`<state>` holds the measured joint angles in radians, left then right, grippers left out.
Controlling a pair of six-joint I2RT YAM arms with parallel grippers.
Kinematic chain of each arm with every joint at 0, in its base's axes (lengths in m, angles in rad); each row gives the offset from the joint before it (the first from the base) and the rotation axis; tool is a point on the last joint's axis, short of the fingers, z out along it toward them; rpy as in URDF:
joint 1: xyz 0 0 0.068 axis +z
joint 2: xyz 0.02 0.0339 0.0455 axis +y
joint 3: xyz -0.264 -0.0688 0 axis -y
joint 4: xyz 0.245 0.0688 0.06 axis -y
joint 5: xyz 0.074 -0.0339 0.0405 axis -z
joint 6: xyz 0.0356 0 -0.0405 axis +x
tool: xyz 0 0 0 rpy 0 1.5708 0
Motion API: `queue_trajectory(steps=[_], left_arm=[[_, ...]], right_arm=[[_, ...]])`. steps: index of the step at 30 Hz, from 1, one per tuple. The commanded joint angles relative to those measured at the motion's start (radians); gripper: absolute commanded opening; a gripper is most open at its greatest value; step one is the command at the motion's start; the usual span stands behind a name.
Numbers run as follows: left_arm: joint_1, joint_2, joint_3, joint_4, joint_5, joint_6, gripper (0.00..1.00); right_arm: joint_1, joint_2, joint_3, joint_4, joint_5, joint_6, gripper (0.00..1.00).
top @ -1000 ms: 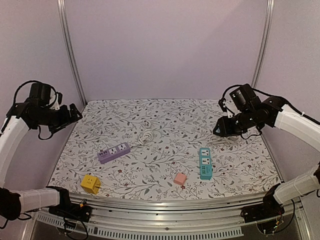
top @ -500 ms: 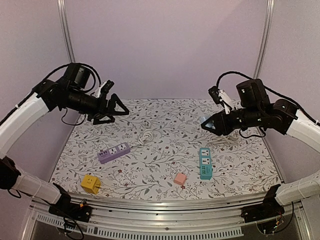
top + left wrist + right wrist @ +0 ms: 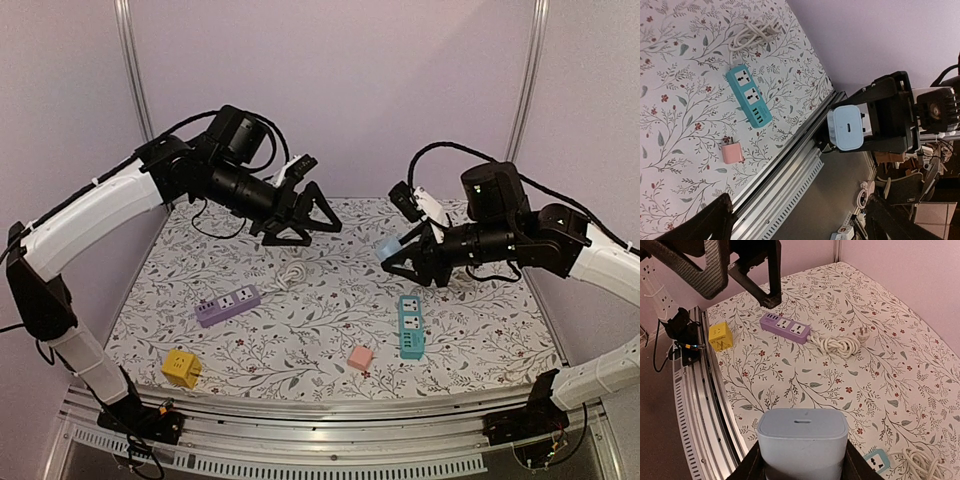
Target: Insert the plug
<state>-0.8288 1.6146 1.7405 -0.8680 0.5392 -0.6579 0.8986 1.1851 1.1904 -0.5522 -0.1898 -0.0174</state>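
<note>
Right pincer (image 3: 398,258) clamps the pale-blue plug (image 3: 802,437), seemingly light, rigid and slick, by its flanks above the bench (image 3: 480,340); left pincer (image 3: 305,228) gapes wide, empty.

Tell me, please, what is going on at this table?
The right gripper holds a pale blue plug block in the air, not far from the teal power strip. The left gripper hangs open and empty, high over the table. A purple power strip, a pink adapter and a yellow cube lie there. Nothing is plugged in yet.
</note>
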Motion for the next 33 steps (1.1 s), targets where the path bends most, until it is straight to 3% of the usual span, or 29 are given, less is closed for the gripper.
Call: queue_trajectory(steps=[1, 15, 33], left_arm=[[-0.048, 0.063, 0.074, 0.008, 0.008, -0.016, 0.9], [-0.127, 0.206, 0.18, -0.006, 0.012, -0.038, 0.81], [-0.163, 0.279, 0.211, 0.044, 0.058, -0.082, 0.58]], right_arm=[[0.014, 0.023, 0.021, -0.008, -0.033, -0.094, 0.0], [0.039, 0.004, -0.004, 0.034, -0.024, -0.103, 0.0], [0.066, 0.053, 0.036, 0.03, 0.048, -0.122, 0.0]])
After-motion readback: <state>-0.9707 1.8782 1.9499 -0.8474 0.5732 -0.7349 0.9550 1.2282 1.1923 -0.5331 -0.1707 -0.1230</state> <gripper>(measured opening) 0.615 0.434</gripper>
